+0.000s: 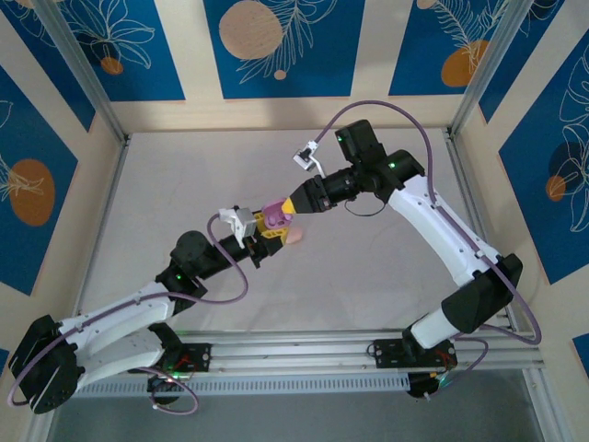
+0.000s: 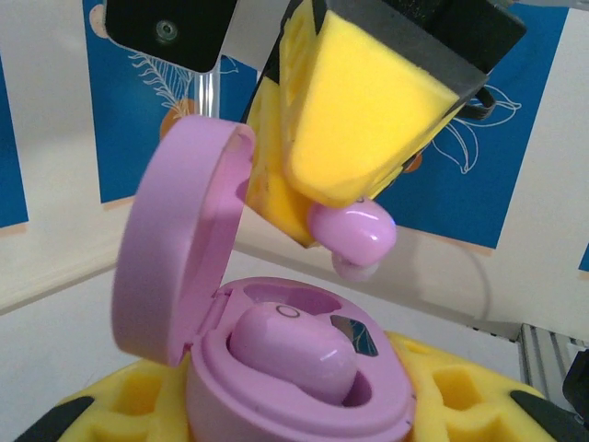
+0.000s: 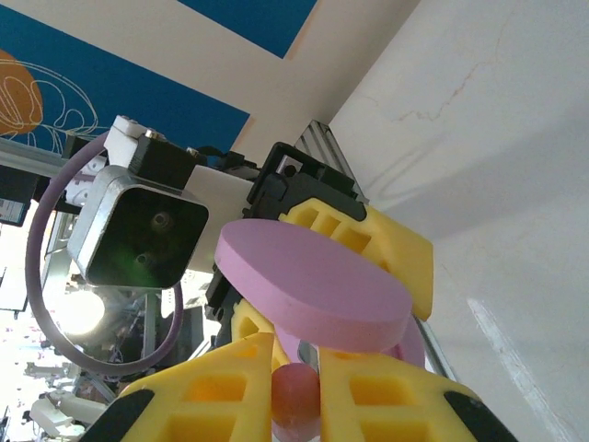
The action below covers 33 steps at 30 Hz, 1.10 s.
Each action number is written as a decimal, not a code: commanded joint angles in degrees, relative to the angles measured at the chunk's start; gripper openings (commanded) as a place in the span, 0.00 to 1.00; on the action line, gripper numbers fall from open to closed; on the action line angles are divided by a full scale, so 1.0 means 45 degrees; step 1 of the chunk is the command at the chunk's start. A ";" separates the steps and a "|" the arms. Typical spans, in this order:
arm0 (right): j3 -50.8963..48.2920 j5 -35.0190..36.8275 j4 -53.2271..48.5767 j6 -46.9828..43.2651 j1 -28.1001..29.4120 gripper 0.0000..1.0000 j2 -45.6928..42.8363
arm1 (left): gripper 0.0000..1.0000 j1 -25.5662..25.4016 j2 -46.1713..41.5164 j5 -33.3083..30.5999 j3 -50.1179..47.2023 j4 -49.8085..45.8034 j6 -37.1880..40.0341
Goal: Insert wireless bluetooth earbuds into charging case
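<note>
Pink glossy plastic is the risk here: the held earbud (image 2: pixel 354 235) is pinched between the yellow foam pads (image 2: pixel 359 110) of the right gripper (image 1: pixel 293 206), which is closed on it. It hangs just above the charging case (image 2: pixel 304 387) without touching it. The left gripper (image 1: pixel 267 228) clamps the case from both sides, with the lid (image 2: pixel 175 249) swung up at nine o'clock of the body. A seated earbud (image 2: pixel 290 350) fills one well and the free well (image 2: pixel 373 382) lies at about twelve o'clock of it. The held earbud hangs at roughly one to two o'clock of that opening, so I judge it not yet lined up. Coming down crooked, it could ride onto the seated earbud or catch the rim and twist out of the soft pads, and so smooth a shell could squirt free onto the table (image 1: pixel 368 267). A sideways nudge from the wide fingers could knock the lid shut or lever the case out of its clamp. The pads cover most of the held earbud, so its stem and heading cannot be read. The free well is largely hidden behind the seated earbud, and the left gripper's contact with the case is cut off at six o'clock of the left wrist view. From above, a peach speck (image 1: pixel 296 238) at five o'clock of the case is too small to name
</note>
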 commanded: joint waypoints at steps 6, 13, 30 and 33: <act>0.0082 -0.0183 0.0378 0.0205 0.0094 0.17 0.0129 | 0.25 -0.0053 0.0214 0.0434 0.0436 0.1092 -0.0463; -0.0088 -0.0125 0.0753 0.0427 0.0074 0.17 0.0158 | 0.25 -0.0052 0.0328 0.0600 0.0494 0.1335 -0.0648; -0.1442 0.0310 0.2526 0.0396 0.0023 0.17 -0.0592 | 0.25 -0.0056 0.0500 0.0599 0.0470 0.1980 -0.1131; -0.1608 0.0569 0.2792 0.0516 -0.0023 0.17 -0.0652 | 0.25 -0.0062 0.0507 0.0685 0.0475 0.1985 -0.1131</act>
